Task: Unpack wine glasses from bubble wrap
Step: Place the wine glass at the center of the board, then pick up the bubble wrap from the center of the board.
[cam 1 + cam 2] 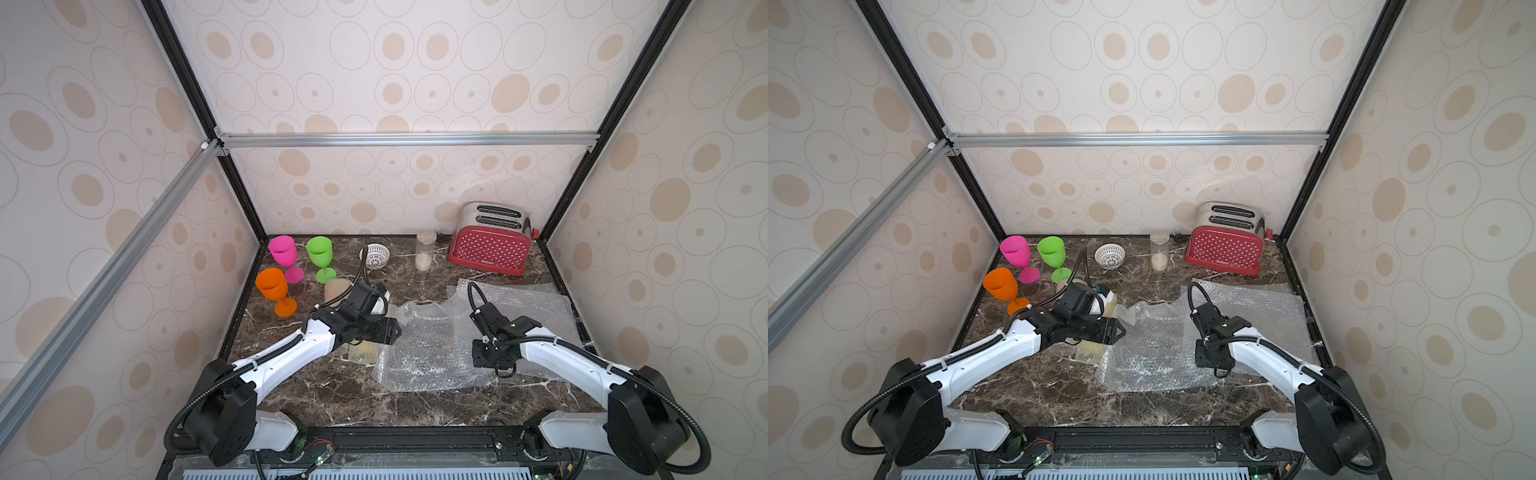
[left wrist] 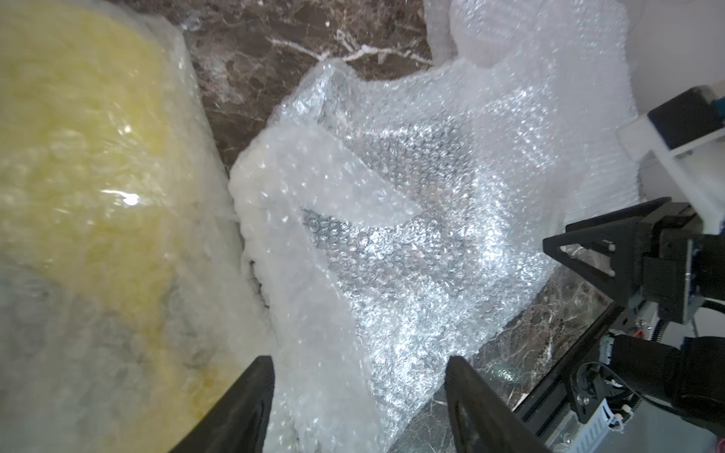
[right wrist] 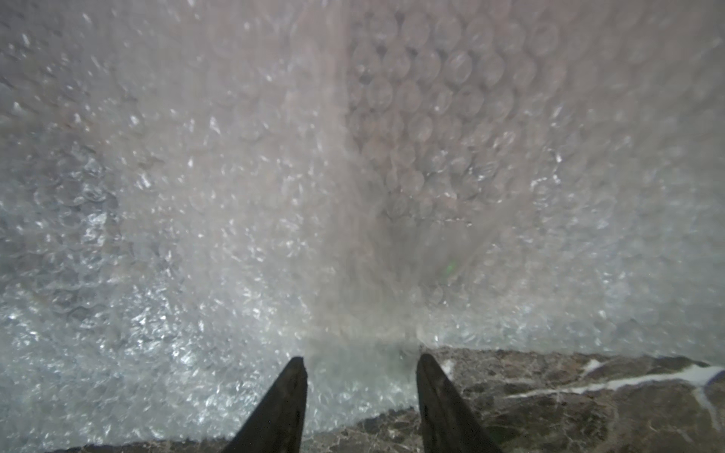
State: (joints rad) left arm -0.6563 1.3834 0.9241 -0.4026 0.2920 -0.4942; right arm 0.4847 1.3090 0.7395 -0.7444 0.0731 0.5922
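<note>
Three unwrapped wine glasses stand upright at the back left: pink point(image 1: 283, 251), green point(image 1: 320, 252) and orange point(image 1: 272, 286). A roll of bubble wrap tinted yellow point(image 2: 78, 176) lies under my left forearm point(image 1: 365, 353). Another wrapped roll, paler amber point(image 1: 336, 289), lies behind my left wrist. Loose clear bubble wrap sheets point(image 1: 428, 345) point(image 1: 1150, 353) cover the middle and right of the table. My left gripper point(image 1: 394, 331) point(image 2: 359, 396) is open, with a limp fold of sheet between its fingers. My right gripper point(image 1: 483, 359) point(image 3: 361, 376) is open, its tips over the sheet's edge.
A red dotted toaster point(image 1: 490, 247) stands at the back right, with a clear jar point(image 1: 424, 251) and a white lattice bowl point(image 1: 376, 254) beside it along the back wall. Patterned enclosure walls close in on three sides of the marble table point(image 1: 332, 399).
</note>
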